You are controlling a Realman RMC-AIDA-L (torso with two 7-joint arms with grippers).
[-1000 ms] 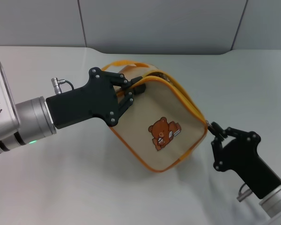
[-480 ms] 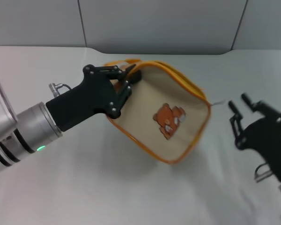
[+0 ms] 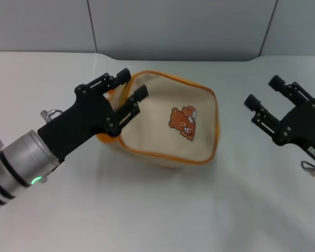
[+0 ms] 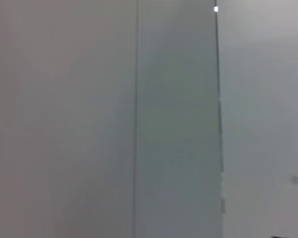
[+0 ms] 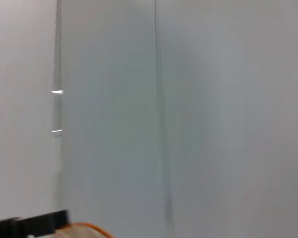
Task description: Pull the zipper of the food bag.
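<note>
Table (image 3: pixel 163 210): food bag (image 3: pixel 168 126) lies centre, bear patch up. Left hand (image 3: pixel 127 88) at bag's 9 o'clock, fingers just opening, letting go of the rim. Right hand (image 3: pixel 262 97) at 3 o'clock, well apart, spread, empty. Zipper tab not visible; locate it before regrasping.

Food bag (image 3: pixel 168 123) between grippers (left (image 3: pixel 127 93) seemingly touching).

Lab or test bench, plain white tabletop (image 3: pixel 163 210), bare grey panelled wall (image 3: pixel 178 26) behind; nothing domestic
</note>
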